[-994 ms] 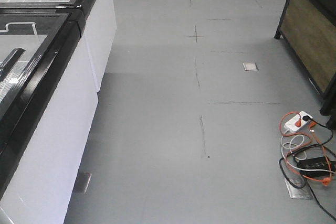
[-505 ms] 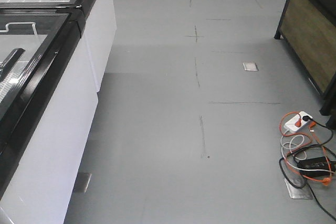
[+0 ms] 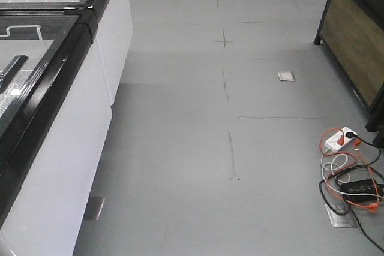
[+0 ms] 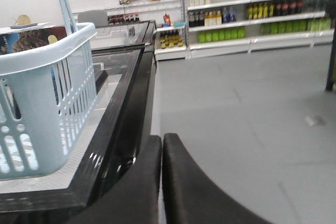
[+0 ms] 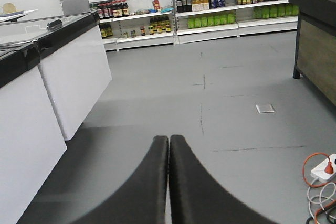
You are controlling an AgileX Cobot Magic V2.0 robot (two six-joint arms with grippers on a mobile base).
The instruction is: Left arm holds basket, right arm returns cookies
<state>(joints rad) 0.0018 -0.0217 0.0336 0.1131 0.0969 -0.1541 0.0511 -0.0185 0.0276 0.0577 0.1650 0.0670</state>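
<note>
While cables [image 3: 343,172] stay put, basket [image 4: 39,82] rests.

My front camera tilts down at the floor [image 3: 180,118], freezer [image 3: 60,166] at left. My left wrist camera sights along my left pincer [image 4: 161,148], close above the freezer rim, facing shelves [image 4: 252,19]. My right wrist camera, low along my right pincer [image 5: 169,145], shares the front view's floor plate [image 3: 286,75] and power strip [image 3: 339,138].

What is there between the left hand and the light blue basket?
In the left wrist view, the glossy black freezer frame lies between the shut left hand and the basket. Nothing else is in that stretch.
</note>
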